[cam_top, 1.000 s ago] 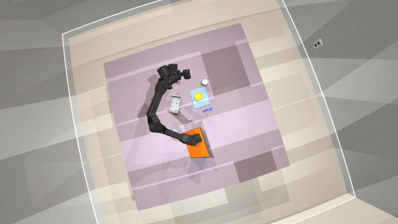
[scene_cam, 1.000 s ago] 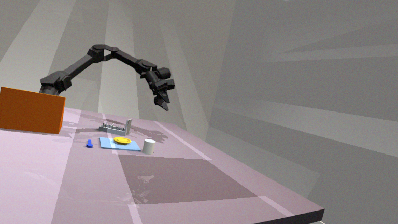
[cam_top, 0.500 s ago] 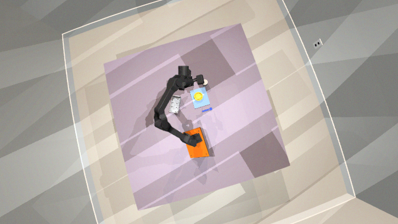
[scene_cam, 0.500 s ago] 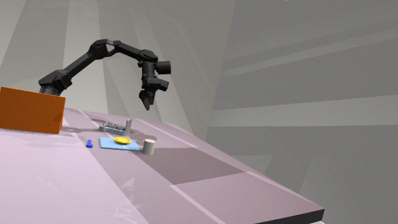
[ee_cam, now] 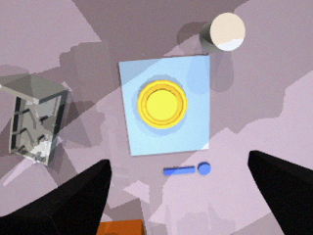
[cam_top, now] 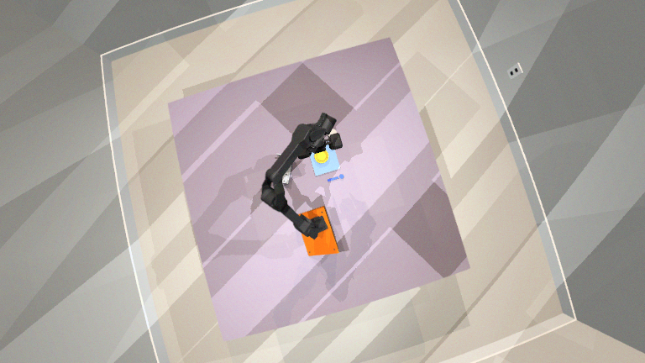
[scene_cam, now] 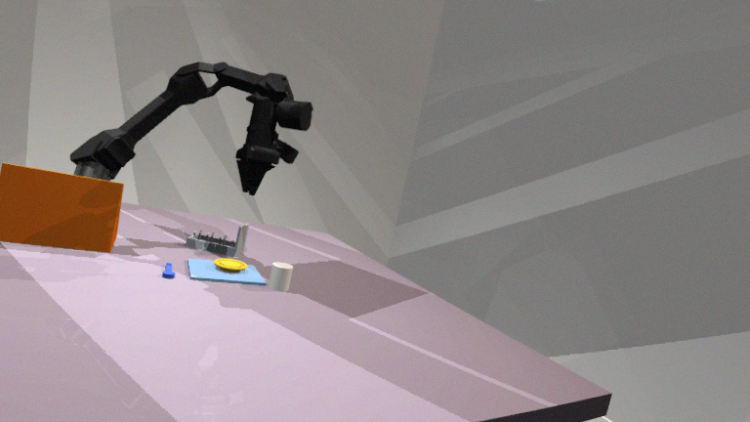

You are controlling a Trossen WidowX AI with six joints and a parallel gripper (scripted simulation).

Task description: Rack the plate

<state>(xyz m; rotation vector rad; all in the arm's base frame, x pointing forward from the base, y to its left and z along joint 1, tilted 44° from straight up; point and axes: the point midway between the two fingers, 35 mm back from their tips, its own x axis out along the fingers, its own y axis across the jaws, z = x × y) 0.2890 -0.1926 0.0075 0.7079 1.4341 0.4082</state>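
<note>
So going left to right in the wrist view: the dish rack [ee_cam: 34, 119] sits off on the left side of the counter [ee_cam: 261, 117], a small grey frame with rails and one taller end plate, and it's well apart from the plate. In the middle is the yellow plate [ee_cam: 162, 104], lying flat on a light blue mat [ee_cam: 196, 132], with a little blue peg thing [ee_cam: 190, 170] just beside the mat's near edge and a cream cylinder [ee_cam: 225, 31] off the mat's far right corner. The hand [scene_cam: 252, 188] hangs high above all this, pointing down, fingers spread wide with nothing between them. What worries me from here: the plate is flat and low, so there's barely any rim to pinch. If the hand comes down centred on it like it's lined up now, I'd guess the fingers just land on the mat either side, or push the plate around instead of catching an edge. The mat could also bunch up or slide with it. The cylinder is near enough to that corner that a finger could clip it and knock it over on the way down, and same deal with the blue peg on the other side. Later on, the rack slots look narrow, so a plate held a bit tilted probably bumps a rail, shoves the whole rack, or flops over once it's released.
</note>
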